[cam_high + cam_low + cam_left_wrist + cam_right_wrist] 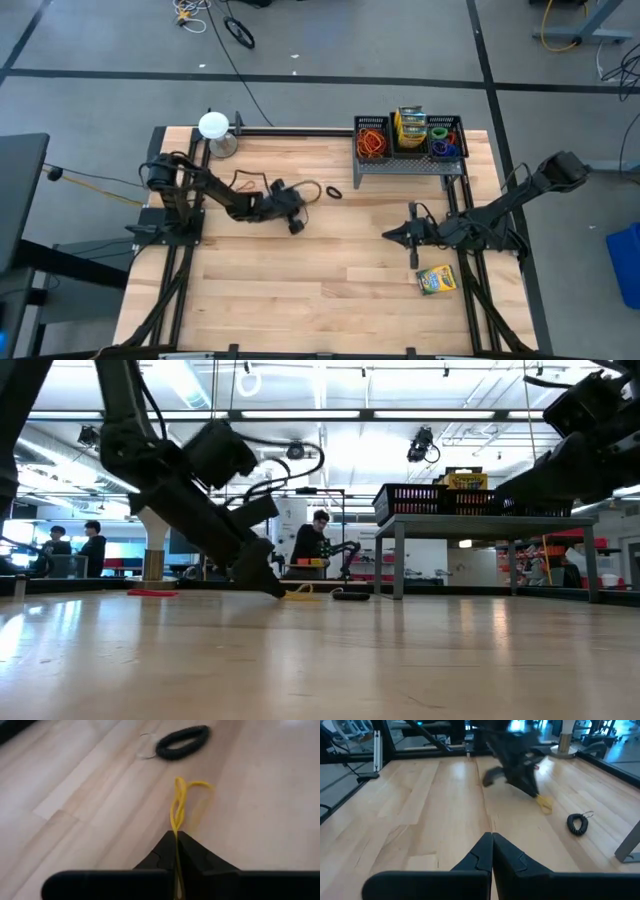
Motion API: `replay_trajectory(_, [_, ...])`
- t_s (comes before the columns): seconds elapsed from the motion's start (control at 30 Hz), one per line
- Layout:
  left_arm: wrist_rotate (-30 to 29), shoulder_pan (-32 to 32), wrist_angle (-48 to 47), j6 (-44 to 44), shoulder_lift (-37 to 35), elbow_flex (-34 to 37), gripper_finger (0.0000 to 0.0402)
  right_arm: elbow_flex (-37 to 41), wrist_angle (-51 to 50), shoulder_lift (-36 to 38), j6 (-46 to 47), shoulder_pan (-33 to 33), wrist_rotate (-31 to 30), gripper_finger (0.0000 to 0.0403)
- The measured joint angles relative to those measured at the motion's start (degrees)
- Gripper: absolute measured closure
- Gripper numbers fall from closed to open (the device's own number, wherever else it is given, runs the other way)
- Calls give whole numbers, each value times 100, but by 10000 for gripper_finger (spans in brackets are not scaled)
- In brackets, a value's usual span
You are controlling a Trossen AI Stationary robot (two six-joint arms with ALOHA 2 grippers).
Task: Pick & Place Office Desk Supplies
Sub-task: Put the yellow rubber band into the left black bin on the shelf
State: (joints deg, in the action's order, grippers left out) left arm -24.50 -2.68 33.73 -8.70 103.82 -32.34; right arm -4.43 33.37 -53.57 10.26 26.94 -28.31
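Note:
A yellow rubber band (186, 795) lies on the wooden table, with my left gripper (176, 834) shut on its near end. In the high view that gripper (301, 204) is left of the table's middle, and in the low view it (275, 588) slants down to the tabletop. A yellow-and-green crayon box (436, 279) lies flat near the right front. My right gripper (390, 235) hovers shut and holds nothing, right of the middle. The black mesh rack (408, 140) at the far right holds coloured rubber bands and crayon boxes. My left gripper pinches the near end of the yellow rubber band (176, 822) between its two fingers, with the loop's strands squeezed together. The fingers slant down from the table's left side. The rest of the loop (197, 785) lies slack on the table beyond the fingertips.
A black coiled loop with a small metal ring (181, 742) lies just beyond the band, toward the rack. A white round-topped object (213, 127) stands at the far left. People sit in the room behind the table (318, 540). Bare wood stretches across the table's near half.

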Motion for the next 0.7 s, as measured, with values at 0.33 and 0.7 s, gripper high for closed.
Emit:
replay_trajectory(0.33, [-892, 1356, 1162, 1163, 124, 2, 393, -132, 771, -1251, 105, -17, -157, 338])
replay_trajectory(0.7, [-841, 1733, 2171, 1409, 590, -2, 393, -1820, 897, -3834, -219, -396, -582, 205])
